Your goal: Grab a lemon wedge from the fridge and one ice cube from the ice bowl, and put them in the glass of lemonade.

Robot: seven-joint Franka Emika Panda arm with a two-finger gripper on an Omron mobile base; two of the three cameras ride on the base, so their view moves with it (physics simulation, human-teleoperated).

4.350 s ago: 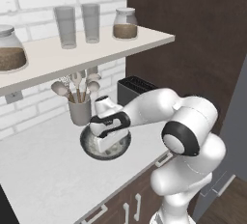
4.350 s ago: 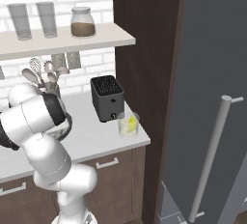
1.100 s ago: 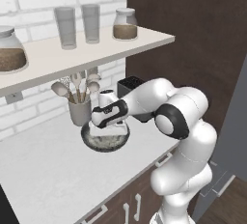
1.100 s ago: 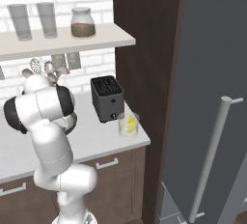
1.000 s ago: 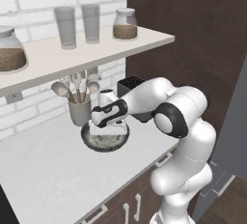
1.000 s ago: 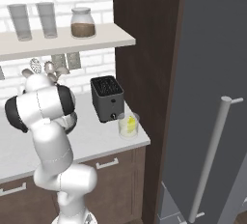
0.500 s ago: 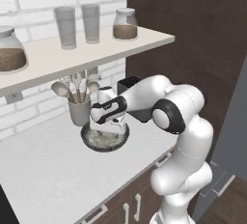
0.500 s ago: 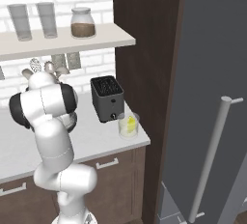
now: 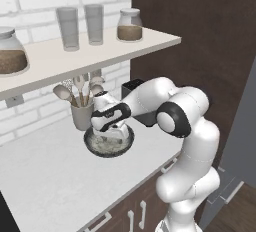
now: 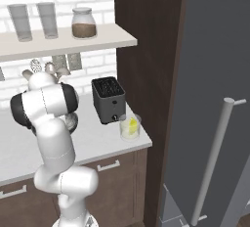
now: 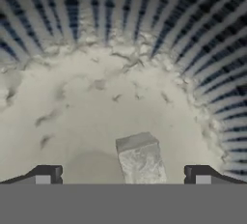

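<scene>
ice cube (image 11: pixel 140 158): lies on the speckled floor of the ice bowl (image 9: pixel 108 143), between the two finger tips, nearer the right one.
claw (image 11: pixel 122 175): spread wide, holding nothing, lowered into the bowl.
advice: I would sink straight down until the tips flank the cube, then close squarely so it cannot skid.
glass of lemonade (image 10: pixel 130 126): on the surface (image 9: pixel 45 176) beside the toaster (image 10: pixel 109 99), lemon wedge (image 10: pixel 132 123) seemingly already in it.
</scene>
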